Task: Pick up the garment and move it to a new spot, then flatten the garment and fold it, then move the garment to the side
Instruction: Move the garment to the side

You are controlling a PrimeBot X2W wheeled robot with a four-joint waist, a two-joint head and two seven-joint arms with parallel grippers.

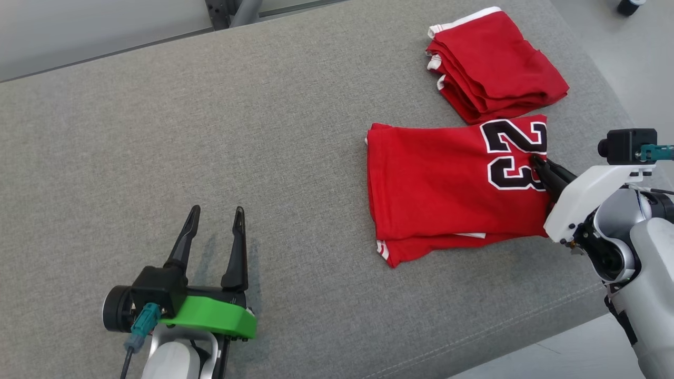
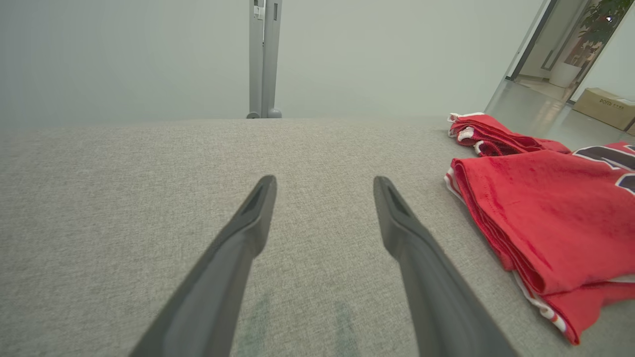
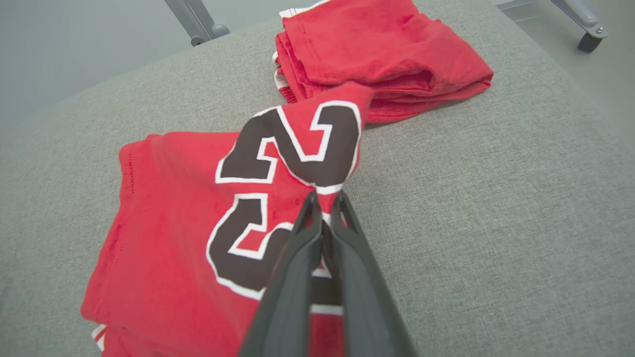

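1. Our right hand (image 1: 533, 158) is pinched fully together on the red jersey (image 1: 447, 195), its fingers biting a raised peak of cloth at the black "23", near the jersey's right edge.
2. Our left hand (image 1: 217, 210) is spread wide and holds nothing. It sits over bare tabletop (image 1: 158, 131), well apart from the jersey.
3. We see the jersey lying folded on the right part of the tabletop, just beside a second folded red garment (image 1: 495, 63).
4. We seem to grip only the upper layers, so a pull could peel the fold open and leave the lower layers behind.
5. Dragging the jersey toward the neighbouring stack could push into it and ruffle both.
6. With the tabletop's right edge near, carrying the jersey too far sideways could let cloth hang over it.
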